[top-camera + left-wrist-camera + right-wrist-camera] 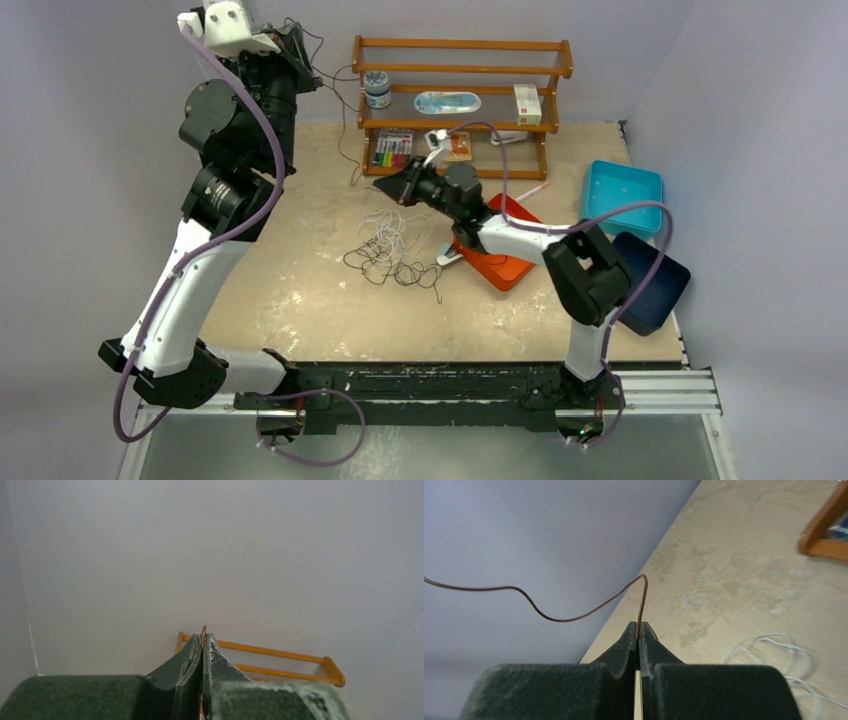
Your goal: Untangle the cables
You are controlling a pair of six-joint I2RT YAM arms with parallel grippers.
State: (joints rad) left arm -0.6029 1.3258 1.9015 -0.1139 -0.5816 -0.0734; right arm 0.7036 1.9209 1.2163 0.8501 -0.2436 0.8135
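**As both arms pinch brown wire, the tangle lies mid-bench**

Where the top view begins at ten to eleven o'clock, the left arm is raised high over the bench (300, 300). The left end effector (300, 48) is clenched: in its wrist view the two fingers (190, 665) press together, and a small loop of brown wire (203, 628) peeks out between their tips. From this end effector a thin dark strand hangs down toward the bench, passing the left end of the wooden rack (460, 70).

At the bench's centre sit the cables (390, 250) — a loose knot of white and black loops lying flat on the surface.

Just at twelve o'clock of that knot, the right end effector (388, 185) is low over the bench. It too is clamped on brown wire, which rises from between the fingertips, bends sharply and trails off toward nine o'clock in its wrist view. I cannot tell whether both arms grip the same strand. White loops lie on the bench at four o'clock in that view.

Toward three o'clock lie an orange tray (505, 268), partly under the right arm, then a teal tray (625, 190) and a dark blue tray (655, 285).
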